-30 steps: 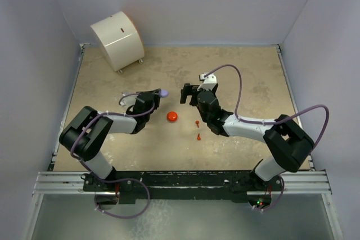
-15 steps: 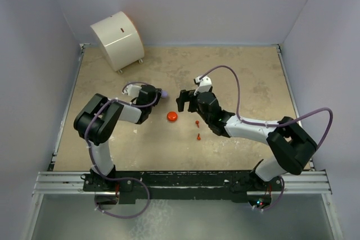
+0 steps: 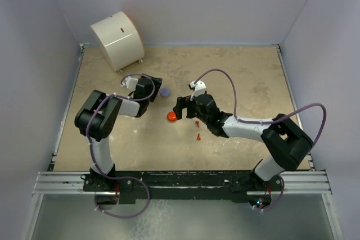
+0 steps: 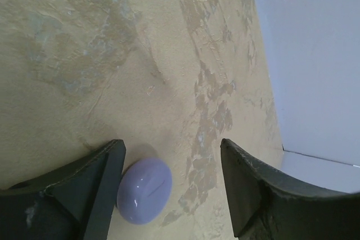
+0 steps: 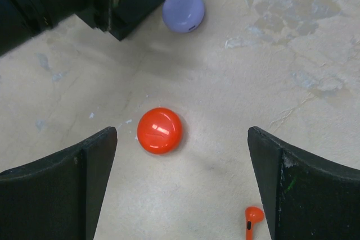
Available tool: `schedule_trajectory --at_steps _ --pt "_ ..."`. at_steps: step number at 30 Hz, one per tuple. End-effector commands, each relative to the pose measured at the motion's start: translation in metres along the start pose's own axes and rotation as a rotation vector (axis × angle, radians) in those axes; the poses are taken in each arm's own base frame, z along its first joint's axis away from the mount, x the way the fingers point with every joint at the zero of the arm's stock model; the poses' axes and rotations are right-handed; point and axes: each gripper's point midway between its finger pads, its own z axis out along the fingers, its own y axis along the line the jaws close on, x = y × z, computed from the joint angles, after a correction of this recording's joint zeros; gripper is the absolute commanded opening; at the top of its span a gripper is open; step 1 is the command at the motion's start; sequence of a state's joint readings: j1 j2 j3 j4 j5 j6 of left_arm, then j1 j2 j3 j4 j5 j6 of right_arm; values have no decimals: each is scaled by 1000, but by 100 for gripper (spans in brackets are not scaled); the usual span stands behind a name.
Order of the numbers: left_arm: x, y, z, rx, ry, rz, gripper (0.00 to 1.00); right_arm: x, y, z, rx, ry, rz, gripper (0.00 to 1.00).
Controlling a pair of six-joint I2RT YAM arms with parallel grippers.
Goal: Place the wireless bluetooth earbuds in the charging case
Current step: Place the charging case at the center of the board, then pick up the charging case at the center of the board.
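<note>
**Wireless bluetooth earbuds (image 3: 197, 122): two red-orange pieces loose, none seated in a case**

Item 1. One red-orange earbud (image 5: 252, 217): lies on the table (image 3: 242, 71) just inside the right gripper's (image 5: 181, 136) outer jaw, near its tip. The second earbud (image 3: 199, 136) lies nearer the robot, beside the right arm and outside the jaws. No lilac earbuds show in any view.

Item 2. Red-orange case (image 5: 160, 130): a round, smooth dome that looks closed. It sits between the right jaws, nearer the inner one and touching neither.

Item 3. Lilac case (image 4: 144, 190): a round dome, also apparently closed. It rests on the table between the left gripper's (image 4: 171, 144) jaws, just beside one finger and well apart from the other. Whether it touches that finger cannot be told.

Jaws. Left: spread apart and gripping nothing, with the lilac case free between them. Right: spread to full width over the red-orange case and holding nothing.

Step in hand (judged): the lilac case is set down and the red-orange set comes next, with the right jaws lined up over its case.

Next move calls for (judged): a steady hold on the small dome and a way to lift its lid. After that, each tiny stemmed earbud needs a fine pinch. Both slip easily on the bare surface.
</note>
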State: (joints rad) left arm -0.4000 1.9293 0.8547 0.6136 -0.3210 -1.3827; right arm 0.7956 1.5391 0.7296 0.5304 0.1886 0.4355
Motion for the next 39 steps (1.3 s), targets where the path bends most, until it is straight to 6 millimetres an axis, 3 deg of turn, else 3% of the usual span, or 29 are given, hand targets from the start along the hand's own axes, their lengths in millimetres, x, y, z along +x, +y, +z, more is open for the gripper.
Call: schedule_trajectory --at_steps 1,5,9,18,30,35,39 --pt "-21 -2 -13 -26 -15 56 68 6 12 10 -60 23 -13 100" --pt "-48 7 -46 -61 -83 65 69 19 18 18 -80 61 -19 100" --pt "-79 -2 -89 -45 -169 72 69 32 26 24 -99 94 -20 100" --pt "-121 -1 -156 -43 -297 95 74 55 51 36 -143 146 -15 100" --pt "-131 13 -176 -71 -332 106 75 69 91 33 -202 178 -24 100" --pt "-130 17 -177 -75 -331 106 75 61 97 27 -202 159 -16 100" --pt "-129 20 -177 -79 -331 104 76 60 90 24 -170 163 -19 100"
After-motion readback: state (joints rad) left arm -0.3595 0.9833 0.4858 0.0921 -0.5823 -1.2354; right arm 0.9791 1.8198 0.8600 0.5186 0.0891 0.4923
